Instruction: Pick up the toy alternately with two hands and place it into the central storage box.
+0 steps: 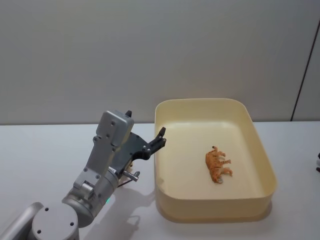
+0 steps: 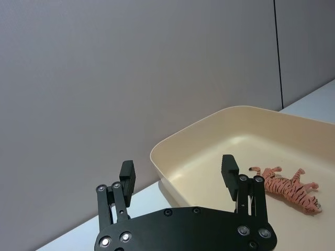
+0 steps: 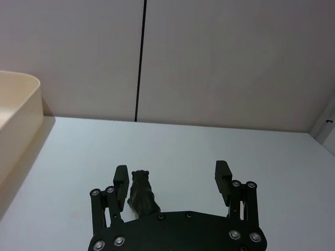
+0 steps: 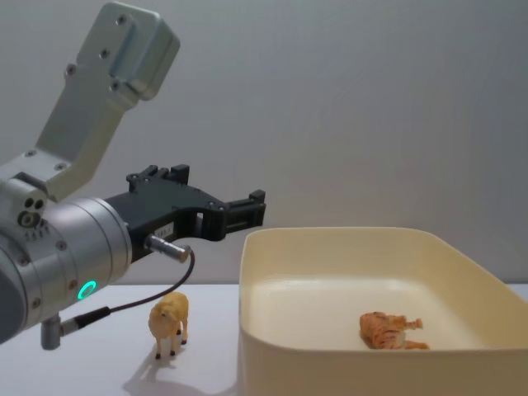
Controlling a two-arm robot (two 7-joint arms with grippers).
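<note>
Now the left hand point(image 2: 178, 168) hangs above the desk point(image 1: 45, 150), just beside the left wall of the box point(image 1: 215, 209). Its fingers are spread wide with nothing between them, and a sheep point(image 4: 169, 322) stands upright on the desk beneath that arm, near the box but apart from it. Inside the box an orange striped tiger point(image 1: 218, 166) lies on its side near the middle of the floor. To the right of the box, the right hand point(image 3: 172, 171) sits low over the desk with its fingers also apart, and a dark toy point(image 3: 141, 196) stands between them, just beside one finger.
</note>
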